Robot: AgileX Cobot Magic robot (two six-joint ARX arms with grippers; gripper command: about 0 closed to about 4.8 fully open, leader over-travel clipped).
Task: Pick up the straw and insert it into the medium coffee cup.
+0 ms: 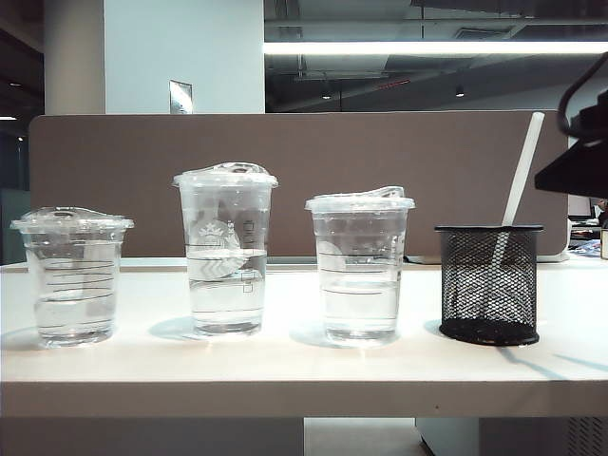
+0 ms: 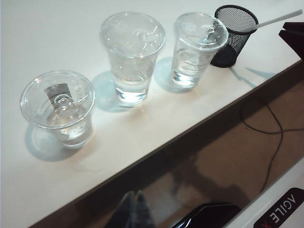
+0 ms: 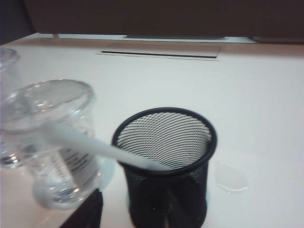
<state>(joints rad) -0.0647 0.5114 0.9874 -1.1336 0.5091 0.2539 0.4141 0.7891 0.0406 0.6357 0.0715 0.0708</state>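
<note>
A: Exterior view, and the straw (image 1: 522,171) stands leaning in the black mesh holder (image 1: 489,285) at the right end of the bench (image 1: 285,361), its top tilting toward the upper right; the lower part only shows faintly through the mesh.

B: Three clear lidded cups run leftward from it. The medium coffee cup (image 1: 360,266) is the one just beside the holder, apart from it, with faint line marks on its wall. The tall cup with the printed logo (image 1: 226,249) sits mid-frame, the short squat cup (image 1: 73,275) at far left.

A: All three are partly filled with clear liquid. And the right gripper?

B: Hard to say. A dark shape is cut off at the right edge of the exterior view, upper right, near the straw's tip, but no fingers can be made out. In the right wrist view only a dark sliver (image 3: 88,211) pokes in at the bottom edge, so whether it is spread or pressed together cannot be told. It is not on the straw (image 3: 99,147), which is blurred there and lies across the holder's rim (image 3: 164,166).

A: Left gripper?

B: In the left wrist view, two dark fingers close together (image 2: 134,209) at the bottom edge, blurred and cropped, hanging off the bench over the floor, well apart from the cups. They look pressed together, holding nothing.

A: A small wet patch (image 3: 231,178) lies on the bench beside the holder.
</note>
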